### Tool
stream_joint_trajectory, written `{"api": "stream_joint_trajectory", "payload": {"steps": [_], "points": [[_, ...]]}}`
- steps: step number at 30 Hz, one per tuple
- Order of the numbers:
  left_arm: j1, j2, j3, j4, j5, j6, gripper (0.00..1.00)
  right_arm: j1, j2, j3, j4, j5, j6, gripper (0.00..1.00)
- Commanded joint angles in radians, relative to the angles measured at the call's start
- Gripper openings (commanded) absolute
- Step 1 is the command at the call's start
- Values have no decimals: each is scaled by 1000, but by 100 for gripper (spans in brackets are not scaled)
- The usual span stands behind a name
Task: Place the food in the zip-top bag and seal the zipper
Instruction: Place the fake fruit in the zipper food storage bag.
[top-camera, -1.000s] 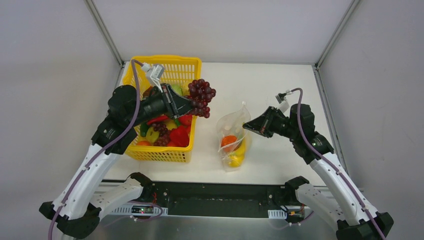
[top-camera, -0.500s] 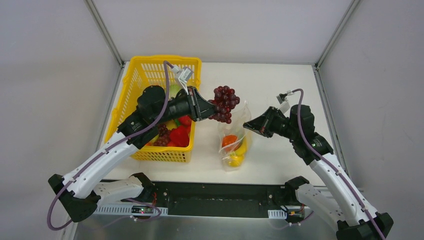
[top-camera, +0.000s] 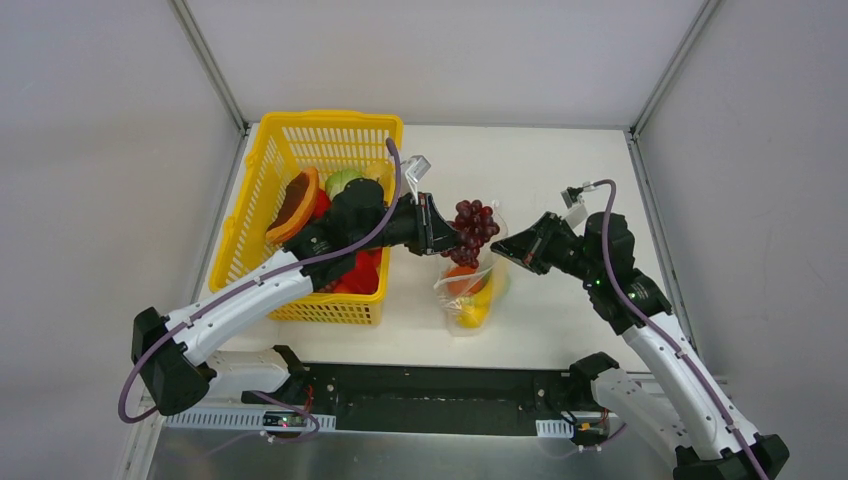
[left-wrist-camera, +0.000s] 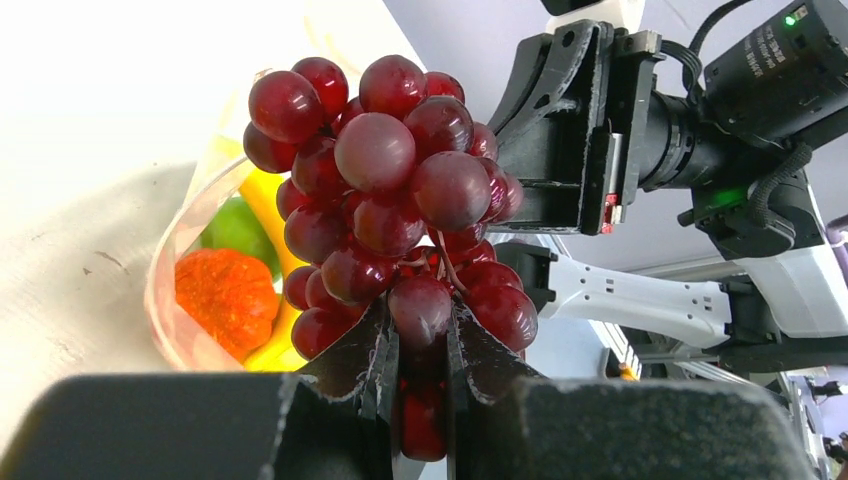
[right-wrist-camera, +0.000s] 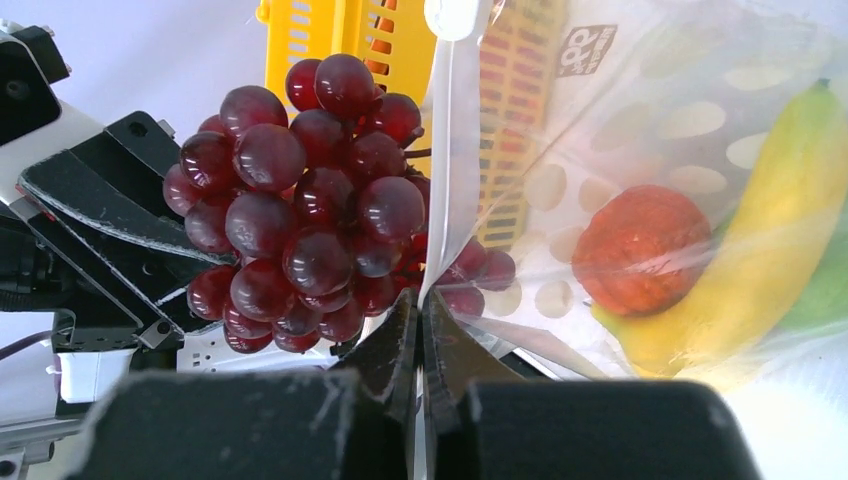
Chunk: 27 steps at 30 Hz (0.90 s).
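A bunch of dark red grapes (top-camera: 476, 228) hangs at the mouth of the zip-top bag (top-camera: 468, 296), with my left gripper (top-camera: 447, 232) shut on its lower grapes (left-wrist-camera: 385, 190). The clear dotted bag (right-wrist-camera: 640, 130) holds an orange fruit (right-wrist-camera: 640, 250), a yellow banana (right-wrist-camera: 770, 240) and a green piece (left-wrist-camera: 237, 228). My right gripper (right-wrist-camera: 421, 305) is shut on the bag's mouth edge, the zipper (right-wrist-camera: 450, 190), and holds it up (top-camera: 512, 250). The grapes are right beside that raised edge, on its left in the right wrist view.
The yellow lattice basket (top-camera: 300, 125) stands at the left with more food in it: a green piece (top-camera: 345, 182), red pieces (top-camera: 362, 272) and a brown-and-orange slice (top-camera: 293, 205). My left arm reaches across the basket's right wall. Grey walls close in the white table (top-camera: 560, 160).
My left gripper has carried the grapes from above the basket rightward and down to the bag's mouth. My right gripper has kept its grip on the bag edge and shifted slightly.
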Motion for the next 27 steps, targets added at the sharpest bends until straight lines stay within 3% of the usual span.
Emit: {"api": "stream_joint_trajectory", "payload": {"steps": [1,11,21,27], "points": [[-13,-25,27,-16,-17,63,0,-2,-21,4,37,35,7,1],[-25,19,38,-122,-36,126,0,-2,-30,2,88,-30,9,1],[-105,141,246,-388,-158,279,0,-2,-38,0,127,-81,1,1],[-156,174,310,-453,-138,367,9,-2,-18,-3,125,-81,6,1]]}}
